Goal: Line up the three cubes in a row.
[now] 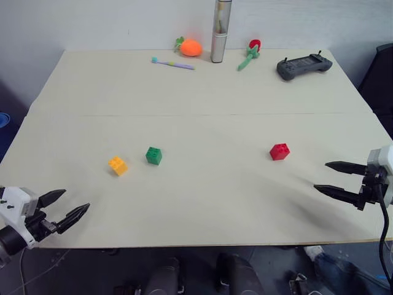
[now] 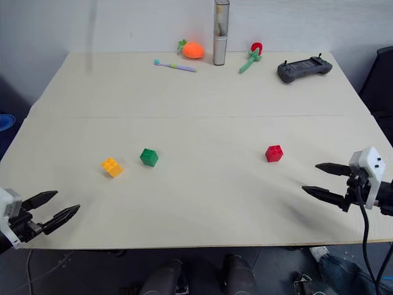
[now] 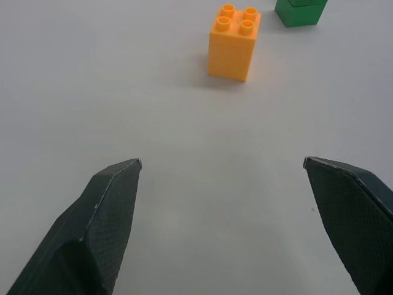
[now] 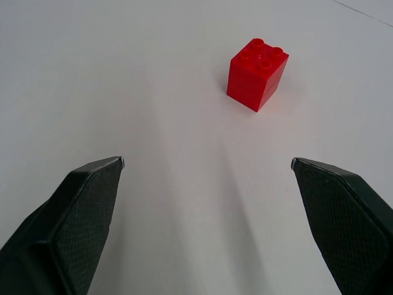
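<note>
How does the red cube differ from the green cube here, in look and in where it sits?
The red cube is red, the green cube green. The red cube stands alone toward the right gripper; the green cube has the yellow-orange cube close beside it, apart from it. Both are studded bricks of like size, studs up, untouched.

**Even, soft light on a pale table; sharp close-ups**

The tabletop (image 1: 202, 203) is brightly and evenly lit, without glare. Shadows are faint and diffuse: a soft smear lies on the table near the right gripper (image 1: 328, 178), and small dim patches sit beside the yellow-orange brick (image 3: 234, 42) and the red brick (image 4: 257, 74). Both wrist views are crisp on the bricks' studs. The floor below the table's near edge is dark. The far objects, such as the metal cylinder (image 1: 220, 31), look slightly soft.
</note>
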Robot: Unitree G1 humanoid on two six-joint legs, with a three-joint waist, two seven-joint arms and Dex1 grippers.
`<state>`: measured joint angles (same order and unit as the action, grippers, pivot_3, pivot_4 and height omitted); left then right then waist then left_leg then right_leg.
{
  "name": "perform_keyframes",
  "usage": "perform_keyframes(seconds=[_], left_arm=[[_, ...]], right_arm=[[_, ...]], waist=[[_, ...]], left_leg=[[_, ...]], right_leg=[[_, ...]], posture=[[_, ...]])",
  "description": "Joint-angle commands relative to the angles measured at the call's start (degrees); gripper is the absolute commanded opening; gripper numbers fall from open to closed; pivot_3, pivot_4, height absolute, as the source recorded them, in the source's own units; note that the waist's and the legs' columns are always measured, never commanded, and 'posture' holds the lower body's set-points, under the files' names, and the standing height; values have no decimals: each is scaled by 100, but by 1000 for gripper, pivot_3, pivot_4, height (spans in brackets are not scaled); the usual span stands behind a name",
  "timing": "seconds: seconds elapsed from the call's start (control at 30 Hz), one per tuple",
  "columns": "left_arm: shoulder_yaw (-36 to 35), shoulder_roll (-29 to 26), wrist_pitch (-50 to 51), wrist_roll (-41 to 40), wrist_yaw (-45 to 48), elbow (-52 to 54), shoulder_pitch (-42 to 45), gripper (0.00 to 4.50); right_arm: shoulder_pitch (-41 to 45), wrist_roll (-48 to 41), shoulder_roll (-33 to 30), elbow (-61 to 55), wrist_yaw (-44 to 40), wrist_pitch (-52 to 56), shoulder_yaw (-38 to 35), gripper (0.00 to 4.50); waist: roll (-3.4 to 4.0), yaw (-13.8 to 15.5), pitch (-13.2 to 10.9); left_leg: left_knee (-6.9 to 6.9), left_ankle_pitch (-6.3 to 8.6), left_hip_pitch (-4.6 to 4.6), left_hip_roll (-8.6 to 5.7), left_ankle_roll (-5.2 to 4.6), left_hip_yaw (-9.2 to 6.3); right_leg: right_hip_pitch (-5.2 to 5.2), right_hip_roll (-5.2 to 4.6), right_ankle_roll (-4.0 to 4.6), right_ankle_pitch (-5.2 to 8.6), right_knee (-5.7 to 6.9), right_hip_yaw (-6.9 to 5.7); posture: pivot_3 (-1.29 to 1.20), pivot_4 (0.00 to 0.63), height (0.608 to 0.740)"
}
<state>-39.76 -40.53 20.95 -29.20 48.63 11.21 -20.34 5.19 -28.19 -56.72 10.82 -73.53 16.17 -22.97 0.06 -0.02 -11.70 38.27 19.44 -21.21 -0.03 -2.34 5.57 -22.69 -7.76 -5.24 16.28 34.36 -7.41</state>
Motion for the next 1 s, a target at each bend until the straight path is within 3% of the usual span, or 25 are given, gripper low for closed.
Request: perform_keyframes(seconds=[0.03,0.73,1.0], left_arm=[[-179,-57,51,-147,-50,214,2,4465],[199,-44,-48,59,-194,98,217,4465],[892,-449,763,-638,128,878,1094,4465]], right_arm=[[-82,-105,64,-118,74,-4,-194,4500],[-268,24,402,-269,724,-318,-148,4500],[476,353,1132,-991,2347,489,446,4500]], waist=[[0,-1,0],[0,1,0],[-1,2,1]], left_leg=[[0,0,0,0,0,0],[1,-2,1,-2,0,2],[7,-8,2,-2,8,-1]], right_leg=[[0,0,0,0,0,0],[1,1,0,0,6,0],[0,1,0,0,20,1]], posture=[[0,150,740],[0,150,740],[0,150,740]])
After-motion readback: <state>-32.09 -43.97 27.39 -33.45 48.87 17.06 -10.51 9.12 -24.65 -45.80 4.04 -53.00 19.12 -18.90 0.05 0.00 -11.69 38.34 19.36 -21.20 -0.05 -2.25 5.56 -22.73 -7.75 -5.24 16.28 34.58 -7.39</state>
